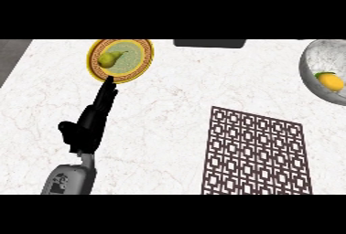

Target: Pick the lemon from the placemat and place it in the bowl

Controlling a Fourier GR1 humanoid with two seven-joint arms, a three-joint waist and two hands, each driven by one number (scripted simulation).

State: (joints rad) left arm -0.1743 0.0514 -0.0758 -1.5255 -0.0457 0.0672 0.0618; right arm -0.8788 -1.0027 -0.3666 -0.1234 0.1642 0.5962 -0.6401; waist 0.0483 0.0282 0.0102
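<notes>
Left hand (91,123) rests open on the white marbled table (162,114), fingers straight and pointing up toward a yellow-rimmed plate (144,55) that carries a green pear (109,59). Right hand shows nowhere. At the right edge, the lemon (331,81), a smooth bright yellow oval, lies inside the grey bowl (312,52); the brown lattice placemat (256,153) lies bare nearby

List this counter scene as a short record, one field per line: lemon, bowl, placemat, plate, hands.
lemon: lying inside the bowl
bowl: grey, at the right edge, partly cut off
placemat: brown lattice, nothing on it
plate: yellow-rimmed, far left, holding a pear
left hand: open, fingers straight, tips near the plate's rim
right hand: not in view
</notes>
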